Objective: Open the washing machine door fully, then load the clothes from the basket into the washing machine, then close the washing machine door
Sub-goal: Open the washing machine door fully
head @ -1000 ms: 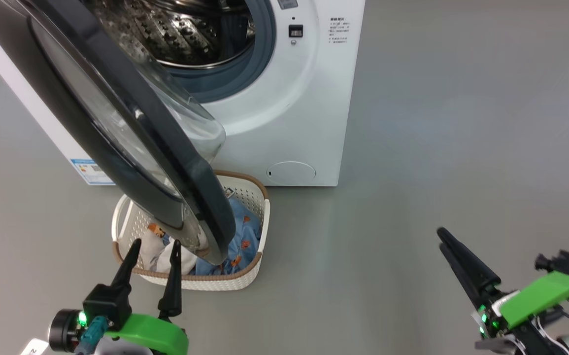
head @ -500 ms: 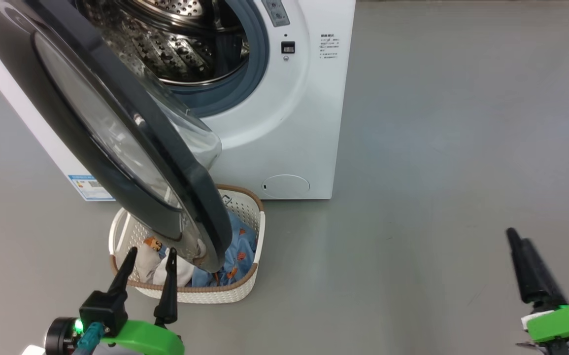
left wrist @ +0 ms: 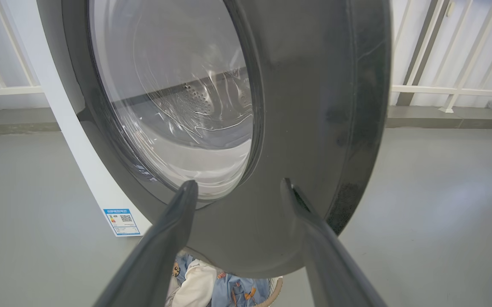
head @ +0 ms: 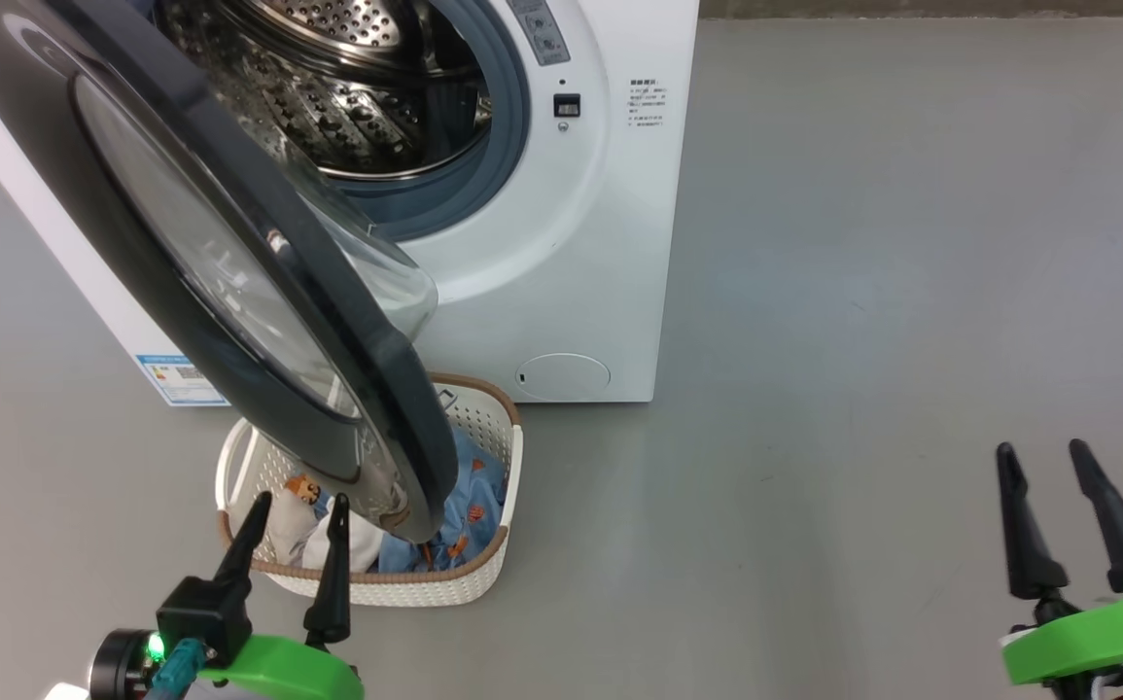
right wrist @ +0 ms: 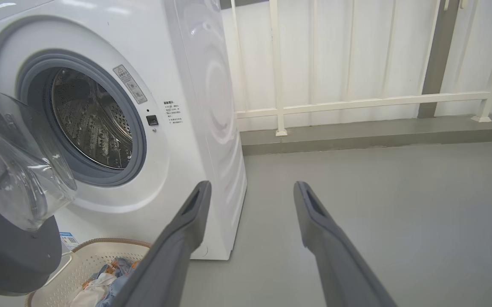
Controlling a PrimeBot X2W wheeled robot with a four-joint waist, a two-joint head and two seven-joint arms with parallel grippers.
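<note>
Listed: the large round washing machine door (head: 230,282), wide glossy black rim around a bulging clear glass bowl. It is judged stiff, hinged, fairly heavy and slippery on the gloss. It is best pushed or hooked at the free rim edge, which is seen just ahead of the left gripper (head: 299,498), whose fingers are spread and empty. As a disc it has no long axis; it stands upright and part-open, outer face toward that gripper, bowl toward the white boxy washing machine (head: 600,243). Beneath it, just beyond the fingertips, the soft, light blue-printed and white clothes (head: 464,486) are held in the cream perforated plastic basket (head: 514,457). The right gripper (head: 1040,449) — likewise spread and empty — is found well apart.
</note>
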